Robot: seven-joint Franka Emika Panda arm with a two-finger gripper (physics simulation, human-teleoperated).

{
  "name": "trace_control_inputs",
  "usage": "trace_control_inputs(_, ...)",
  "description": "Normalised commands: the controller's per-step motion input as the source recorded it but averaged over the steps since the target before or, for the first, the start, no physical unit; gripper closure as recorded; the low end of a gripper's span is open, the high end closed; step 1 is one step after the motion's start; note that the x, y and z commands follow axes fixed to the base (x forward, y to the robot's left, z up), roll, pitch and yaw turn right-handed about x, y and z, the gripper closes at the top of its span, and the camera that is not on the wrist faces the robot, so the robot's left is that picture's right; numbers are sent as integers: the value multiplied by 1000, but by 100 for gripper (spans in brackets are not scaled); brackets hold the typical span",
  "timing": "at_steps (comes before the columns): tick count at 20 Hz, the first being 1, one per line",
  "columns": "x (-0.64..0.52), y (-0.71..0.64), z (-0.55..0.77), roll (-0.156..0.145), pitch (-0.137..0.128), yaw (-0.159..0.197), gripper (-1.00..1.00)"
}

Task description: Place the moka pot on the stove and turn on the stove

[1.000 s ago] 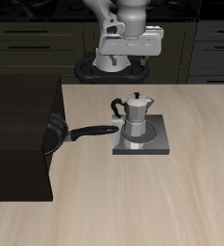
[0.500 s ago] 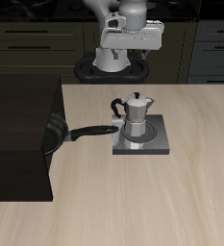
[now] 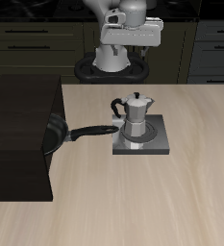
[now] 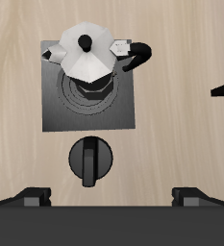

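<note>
**Moka pot seated on the hotplate, gripper raised clear at the table's back**

While the small faceted silver moka pot (image 3: 135, 117) stands upright on the flat square grey single-burner stove (image 3: 158, 146), its black side handle (image 3: 116, 106) sticks out toward the frying pan and its black lid knob (image 4: 85, 41) sits on top. Seen from the wrist, the pot covers one side of the dark round spiral coil (image 4: 94, 93) rather than its middle, reaching the plate's edge farthest from the stove's black knob (image 4: 91, 159). That knob lies just off the plate's edge, and its grip bar points straight toward the plate.

Beside the stove, nearly touching it with the tip of its long handle, is a black frying pan (image 3: 54, 132), which leans against a large black box-shaped block (image 3: 22, 139) on the light wooden table (image 3: 142, 207).

Well apart from the pot, the white arm's two-finger gripper (image 3: 129, 45) hangs high over the table's back edge, before dark cabinet fronts (image 3: 27, 43). Both fingertips (image 4: 34, 197) show in the wrist view, set wide apart with nothing between them: the jaws are spread and hold nothing
</note>
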Motion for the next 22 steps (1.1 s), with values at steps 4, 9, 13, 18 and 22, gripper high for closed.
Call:
trace_control_inputs(4, -123, 23, -38, -2, 15, -39, -100)
trace_control_inputs(9, -43, 25, -239, -6, 53, -19, -100)
trace_control_inputs(13, -124, 56, -286, 1, 27, -15, -100)
trace_control_inputs(18, -99, 126, -286, 9, 43, -4, -100)
trace_control_inputs(22, -107, 209, -228, 13, 18, 32, -100)
